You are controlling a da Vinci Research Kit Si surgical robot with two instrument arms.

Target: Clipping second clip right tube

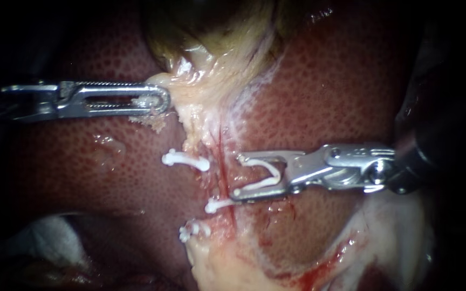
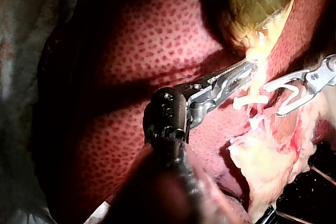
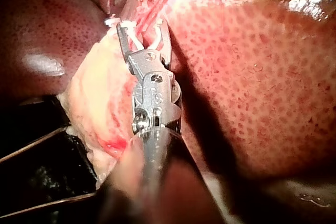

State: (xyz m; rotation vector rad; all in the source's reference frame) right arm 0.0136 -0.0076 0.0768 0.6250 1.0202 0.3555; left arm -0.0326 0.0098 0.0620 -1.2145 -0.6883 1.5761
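Right instrument (image 1: pixel 237 177), in from 3 o'clock: its hand is spread wide, holding an open white clip (image 1: pixel 265 171) (mouth toward 9 o'clock) just beside the red tube (image 1: pixel 223 156) at centre. Left instrument (image 1: pixel 164 101): hand clamped on pale tissue (image 1: pixel 190 89) under the gallbladder (image 1: pixel 211 21).

**Centre jammed, liver flanks open**

Endoscope view: left instrument (image 1: pixel 160 101) bars upper left, clamped on gallbladder (image 1: pixel 211 37) edge. Right instrument (image 1: pixel 237 177) w/ loaded clip (image 1: pixel 269 168) bars mid-right, tip at the central tissue strip. Centre crowded: upper set clip (image 1: pixel 185 160), middle set clip (image 1: pixel 217 205), lower set clip (image 1: pixel 192 230). Free room: bare liver (image 1: pixel 346 91) upper right, above right shaft. Also mid-left, below left shaft.
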